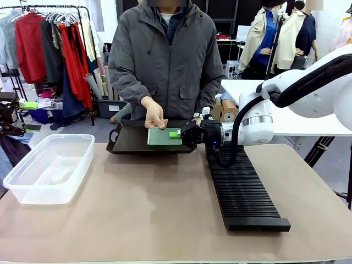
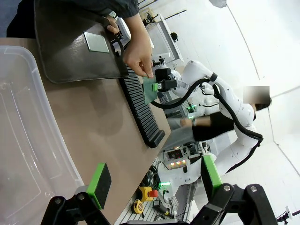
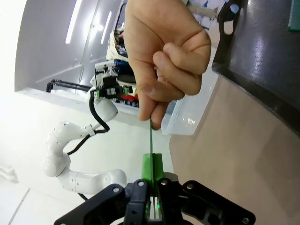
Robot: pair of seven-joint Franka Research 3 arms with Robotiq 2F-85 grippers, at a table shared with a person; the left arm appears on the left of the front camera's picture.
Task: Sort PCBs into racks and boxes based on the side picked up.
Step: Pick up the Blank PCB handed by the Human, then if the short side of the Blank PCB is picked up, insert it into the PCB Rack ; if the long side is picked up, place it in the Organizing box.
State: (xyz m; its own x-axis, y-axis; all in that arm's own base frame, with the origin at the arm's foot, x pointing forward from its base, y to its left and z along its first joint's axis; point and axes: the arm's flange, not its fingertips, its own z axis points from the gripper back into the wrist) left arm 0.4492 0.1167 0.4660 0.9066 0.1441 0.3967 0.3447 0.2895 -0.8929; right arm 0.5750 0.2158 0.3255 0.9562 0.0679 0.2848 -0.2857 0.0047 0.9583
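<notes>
Your right gripper (image 1: 177,135) is clamping the PCB (image 1: 161,137) by one edge, person's hand (image 1: 154,116) is pinching the other, rack (image 1: 247,192) is lying right under your wrist

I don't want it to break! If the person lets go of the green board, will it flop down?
Probably not: the PCB runs straight between the hand and the right claw, so it looks stiff. Seen edge-on it is very thin, so likely light. Pinched at one edge only, it might tip slightly.

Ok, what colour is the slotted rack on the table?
Black; the rack shows best in the front view.
</notes>
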